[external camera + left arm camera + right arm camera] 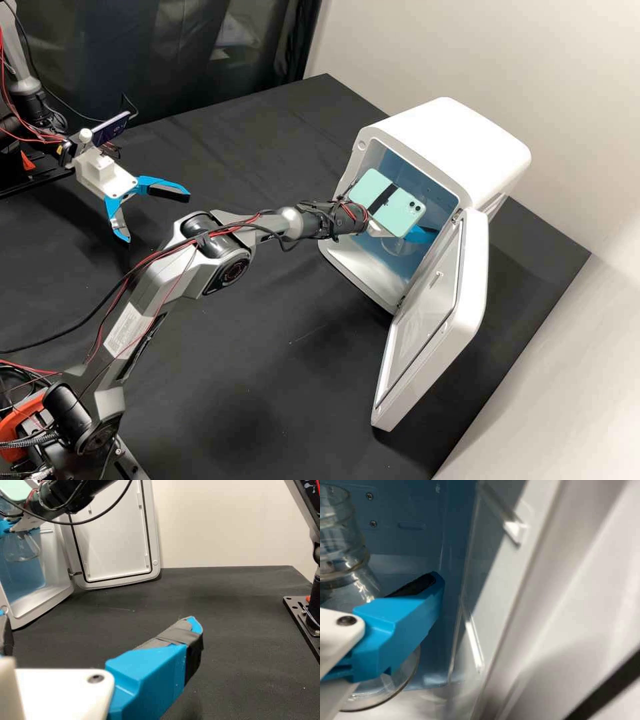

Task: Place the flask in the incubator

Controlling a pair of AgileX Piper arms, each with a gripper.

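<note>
The white incubator (460, 153) stands at the bench's right side with its door (433, 313) swung wide open and a blue-lit interior. My right gripper (400, 237) reaches inside the chamber, shut on the clear glass flask (345, 565); one blue finger (400, 615) lies against the flask's side. From the left wrist view the flask (20, 545) hangs upright a little above the chamber floor. My left gripper (152, 215) hovers open over the bench's left part, far from the incubator, with nothing between its fingers (165, 660).
The open door (117, 535) juts out toward the bench's front right edge. The right arm's elbow (207, 253) spans the bench's middle. Arm bases and cables sit at the left edge (27, 133). A black base plate (305, 620) lies near the bench's side.
</note>
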